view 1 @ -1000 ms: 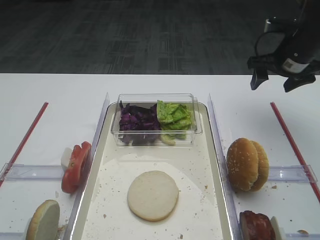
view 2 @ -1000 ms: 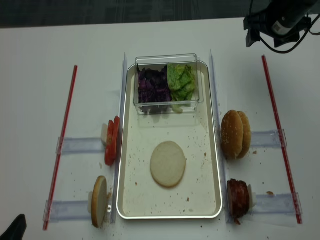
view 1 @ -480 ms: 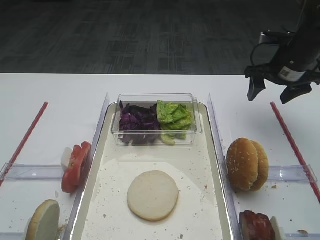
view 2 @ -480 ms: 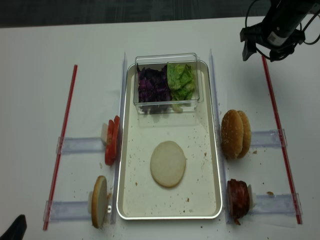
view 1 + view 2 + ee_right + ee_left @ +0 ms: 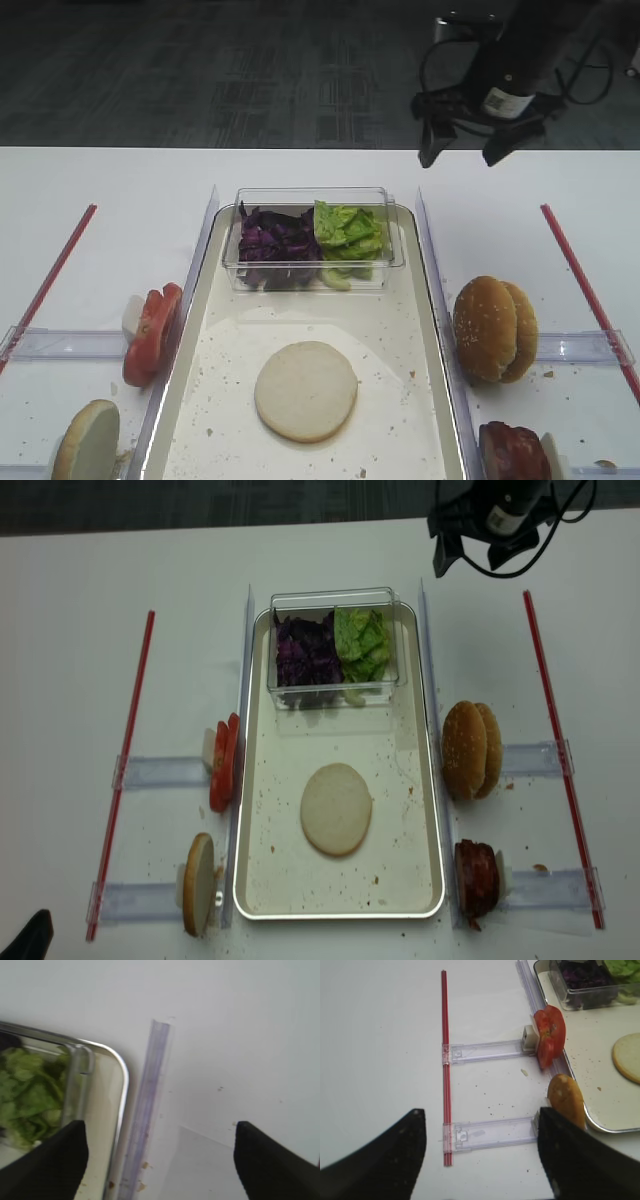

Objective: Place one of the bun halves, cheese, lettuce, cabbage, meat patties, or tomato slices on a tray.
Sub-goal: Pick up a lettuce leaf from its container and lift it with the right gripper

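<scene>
Crumbs speckle the long cream tray [image 5: 425, 330] in the middle of the white counter [image 5: 120, 190].

Start at the left. The left pincer [image 5: 480, 1152] shows in its own wrist view and at the near left corner of the view from above. It hangs over the near left part of the counter. Its two dark fingers [image 5: 380, 1160] are wide apart and hold nothing. Just ahead of it, beside the tray's left edge, a bun half [image 5: 88, 440] stands on its side. A bit farther away stand the tomato slices [image 5: 152, 332], also on edge.

On the tray, one pale bun half [image 5: 305, 390] lies flat with its cut face up. At the far end sits a clear tub [image 5: 385, 255]. The purple cabbage [image 5: 275, 245] is in its left part. The green lettuce [image 5: 348, 232] is in its right part.

To the right of the tray two seeded bun halves [image 5: 494, 328] stand on edge. Nearer than those are the dark meat patties [image 5: 513, 452]. I see no cheese.

Far right and far back, the right pincer [image 5: 466, 150] hangs high above the counter, just past the tub's far right corner. Its fingers are spread apart and empty.

It looks like the arm is on its way to pick the next food, most likely the lettuce, since that is closest. Next it would need to go a little left and down into the tub, then close gently on a leaf. It must not bump the tub wall.
</scene>
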`<action>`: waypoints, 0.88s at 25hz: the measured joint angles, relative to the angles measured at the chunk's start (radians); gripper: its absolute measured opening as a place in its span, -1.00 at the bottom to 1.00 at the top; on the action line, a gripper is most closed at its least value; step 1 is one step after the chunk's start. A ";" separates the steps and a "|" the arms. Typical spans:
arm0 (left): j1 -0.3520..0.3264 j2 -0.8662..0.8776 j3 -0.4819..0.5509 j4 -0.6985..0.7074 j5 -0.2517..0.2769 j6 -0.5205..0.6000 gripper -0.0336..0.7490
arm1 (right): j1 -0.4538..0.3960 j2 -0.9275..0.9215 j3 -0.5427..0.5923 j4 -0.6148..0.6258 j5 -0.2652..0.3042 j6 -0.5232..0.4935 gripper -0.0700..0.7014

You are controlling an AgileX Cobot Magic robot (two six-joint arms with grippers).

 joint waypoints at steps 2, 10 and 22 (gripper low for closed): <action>0.000 0.000 0.000 0.000 0.000 0.000 0.21 | 0.048 0.000 -0.022 0.000 0.005 0.000 0.77; 0.000 0.000 0.000 0.000 0.000 0.000 0.21 | 0.219 0.000 -0.036 0.000 0.007 0.000 0.77; 0.000 0.000 0.000 0.000 0.000 0.000 0.21 | 0.300 0.000 -0.036 -0.003 -0.007 0.000 0.77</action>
